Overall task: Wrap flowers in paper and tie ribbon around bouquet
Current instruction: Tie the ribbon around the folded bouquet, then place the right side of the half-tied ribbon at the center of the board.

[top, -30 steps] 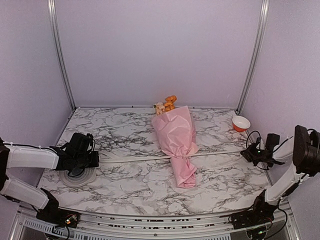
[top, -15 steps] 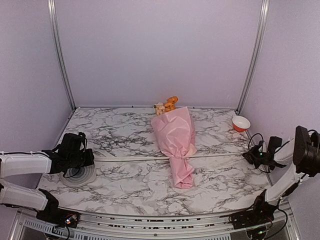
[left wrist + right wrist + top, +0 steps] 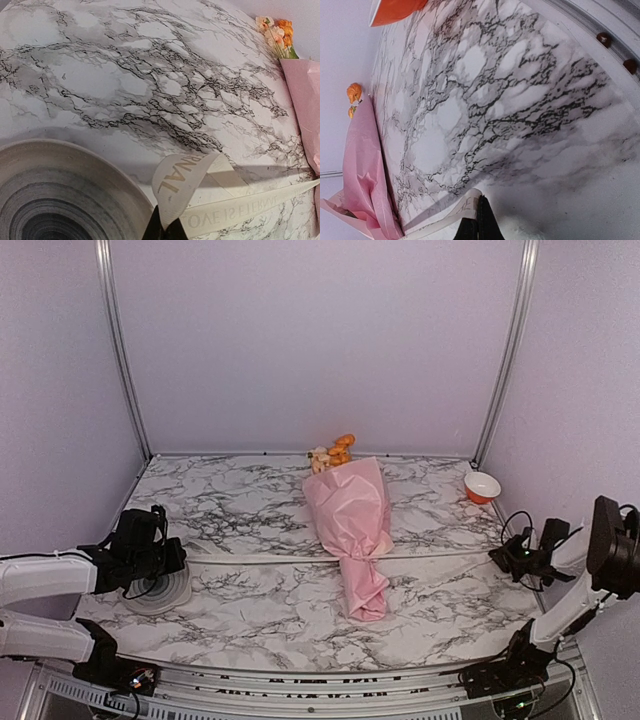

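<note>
The bouquet (image 3: 352, 530) lies in the middle of the marble table, a cone of pink paper (image 3: 305, 100) with the orange and whitish flowers (image 3: 335, 452) showing at its far end. The cream ribbon (image 3: 270, 559) circles its narrow waist and runs out to both sides. My left gripper (image 3: 183, 558) is shut on the ribbon's left end (image 3: 190, 175), which loops up from the closed tips (image 3: 167, 227). At the right, my right gripper (image 3: 497, 558) is shut on the other end (image 3: 455, 212). The right wrist view also shows the pink paper (image 3: 365, 175) and blossoms (image 3: 354, 92).
A round grey ringed disc (image 3: 160, 592) lies under the left gripper and fills the lower left of the left wrist view (image 3: 60, 200). A small red-and-white bowl (image 3: 482, 486) stands at the back right. Walls and metal posts close in the table.
Both arms have drawn outward, the left to the left and the right to the right, each still holding its ribbon end. The ribbon runs straighter and the bouquet's waist looks more pinched.
</note>
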Controlling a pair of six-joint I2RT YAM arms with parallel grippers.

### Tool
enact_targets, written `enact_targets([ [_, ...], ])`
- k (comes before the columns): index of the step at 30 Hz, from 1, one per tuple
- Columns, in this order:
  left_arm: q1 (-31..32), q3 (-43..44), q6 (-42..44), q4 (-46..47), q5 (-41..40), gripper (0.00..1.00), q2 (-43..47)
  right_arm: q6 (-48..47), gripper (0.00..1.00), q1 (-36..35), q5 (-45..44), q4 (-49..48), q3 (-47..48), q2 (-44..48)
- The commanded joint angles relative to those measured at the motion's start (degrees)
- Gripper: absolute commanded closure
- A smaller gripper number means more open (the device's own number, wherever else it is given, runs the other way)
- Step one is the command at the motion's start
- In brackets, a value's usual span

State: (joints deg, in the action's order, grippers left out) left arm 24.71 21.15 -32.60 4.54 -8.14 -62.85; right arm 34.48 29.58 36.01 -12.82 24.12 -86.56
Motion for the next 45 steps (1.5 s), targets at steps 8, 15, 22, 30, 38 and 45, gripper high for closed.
enact_targets([
  [8,10.2,11.9,6.3,-10.5,-13.5,1.00,-2.8,-4.6,1.00,-17.7,-16.9,2.5,6.1,11.9],
  [15,27.1,33.0,15.2,-10.5,-14.3,1.00,-8.0,-8.4,1.00,-44.3,-22.5,17.9,11.6,20.3],
  [22,40.3,46.6,28.2,-10.1,-16.2,1.00,-12.8,-18.7,1.00,-56.2,2.2,31.1,21.9,25.2],
  [30,51.5,52.2,39.3,-5.6,-20.1,1.00,-12.9,-23.6,1.00,-62.3,20.1,29.4,33.2,35.0],
  [38,58.4,50.3,41.5,-5.7,-27.2,1.00,-9.6,-27.8,1.00,-62.3,24.2,34.3,34.2,37.9],
  [45,63.4,47.0,43.8,-5.1,-25.6,1.00,-5.1,-31.1,1.00,-62.3,32.9,41.0,33.1,41.7],
])
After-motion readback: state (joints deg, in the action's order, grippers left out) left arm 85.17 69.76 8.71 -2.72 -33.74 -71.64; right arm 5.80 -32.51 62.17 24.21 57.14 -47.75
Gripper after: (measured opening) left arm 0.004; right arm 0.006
